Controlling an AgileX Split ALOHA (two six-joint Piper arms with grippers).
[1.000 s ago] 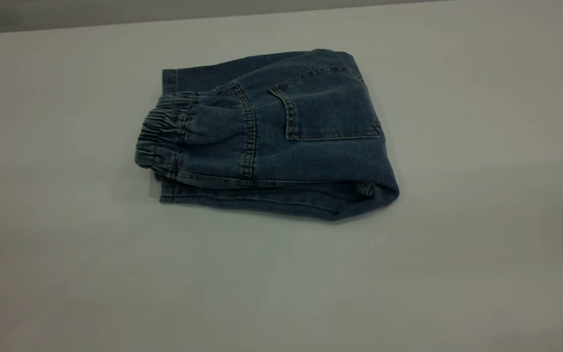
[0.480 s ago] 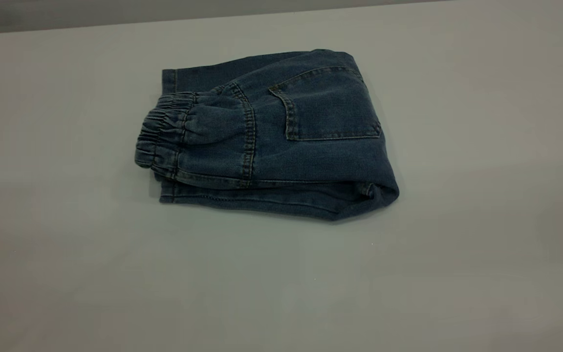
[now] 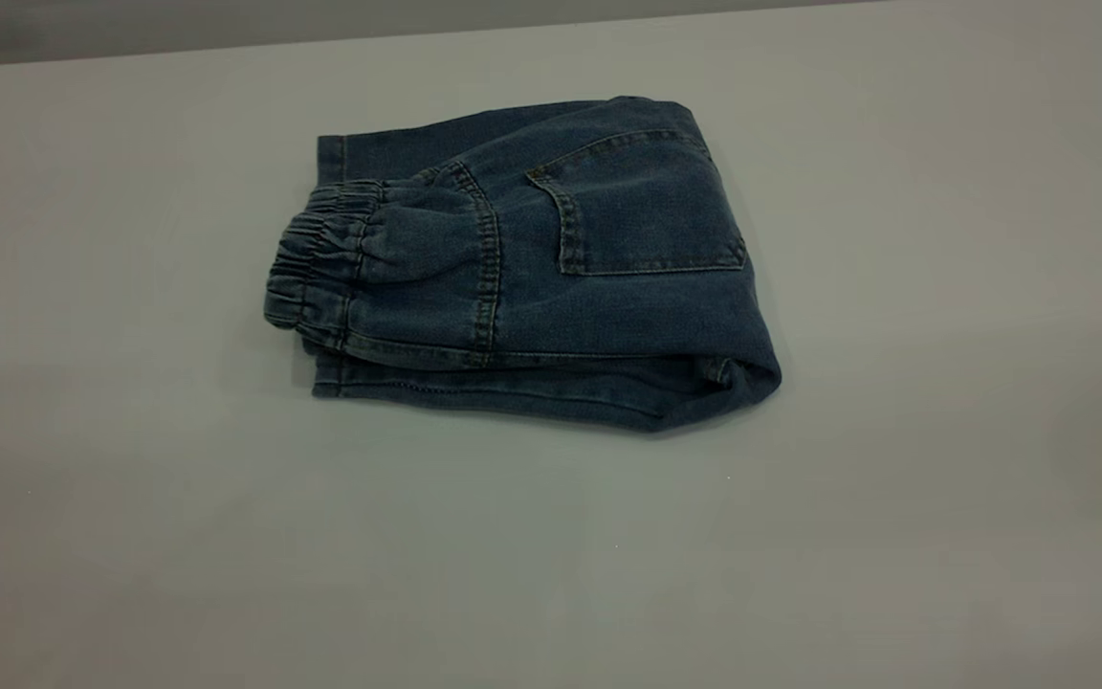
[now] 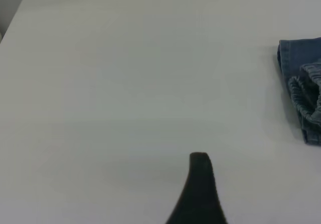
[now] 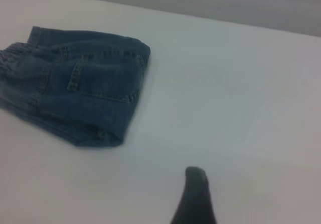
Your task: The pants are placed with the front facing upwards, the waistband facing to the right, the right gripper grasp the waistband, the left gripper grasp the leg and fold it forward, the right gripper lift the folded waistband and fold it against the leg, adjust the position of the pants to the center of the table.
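The pants [image 3: 551, 268] lay folded into a compact bundle on the table [image 3: 943, 287], a little toward the far side of it, with the waistband [image 3: 317, 268] turned over onto the legs at the bundle's left end and a back pocket [image 3: 642, 206] facing up. Neither arm reached into the outside view. From the left wrist camera only one dark finger of the left gripper [image 4: 199, 184] showed, hovering over bare table well apart from the bundle; the right gripper [image 5: 194, 194] showed the same way, high over the table and well clear of the cloth. Whether either pair of fingers stood apart or together, I could not tell. To my eye both folds were done, and what remained was the centring: a light nudge of the bundle toward the near side, without disturbing the folds.
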